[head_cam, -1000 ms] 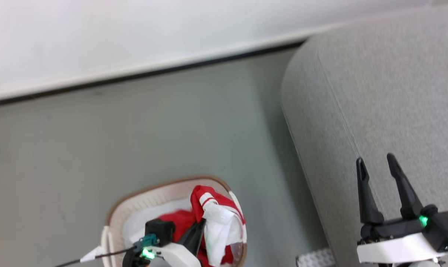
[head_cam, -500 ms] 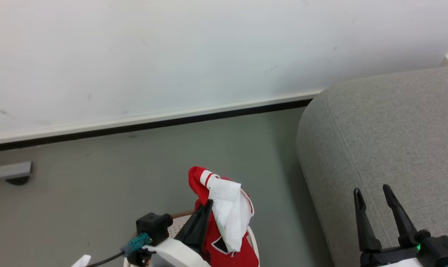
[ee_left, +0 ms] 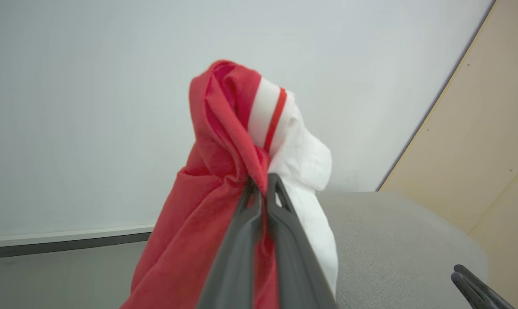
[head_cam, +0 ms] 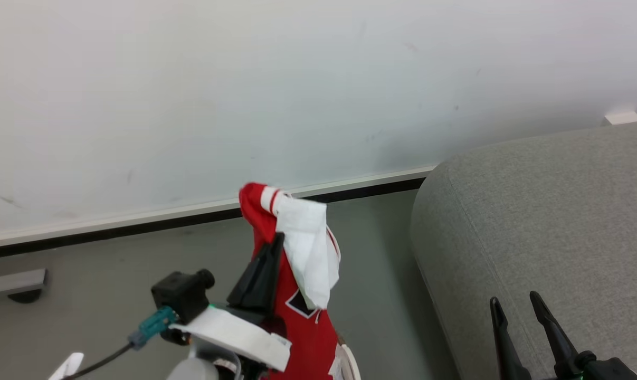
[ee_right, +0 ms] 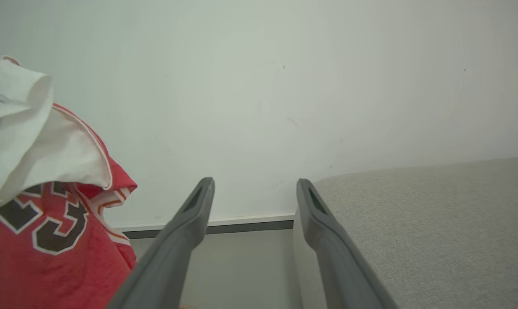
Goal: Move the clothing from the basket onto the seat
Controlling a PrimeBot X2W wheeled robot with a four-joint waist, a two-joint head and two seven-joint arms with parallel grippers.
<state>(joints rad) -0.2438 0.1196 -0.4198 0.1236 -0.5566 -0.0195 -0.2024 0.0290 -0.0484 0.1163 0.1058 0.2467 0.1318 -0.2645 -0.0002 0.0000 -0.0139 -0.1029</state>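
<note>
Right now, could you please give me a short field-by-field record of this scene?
left tool: shut on the soft red garment with white trim
garment: hangs in the air from that pinch; a dark, white-edged number print faces the right wrist view
right tool: open, empty, near the large light-grey fabric sofa
sofa: no clothing on the part in view
task state: garment not yet on the seat

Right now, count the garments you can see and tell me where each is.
1: the red clothing with white trim, pinched in the shut left tool, hanging beside the grey seat. The white fabric in it could be a second piece; others may be hidden below.
</note>
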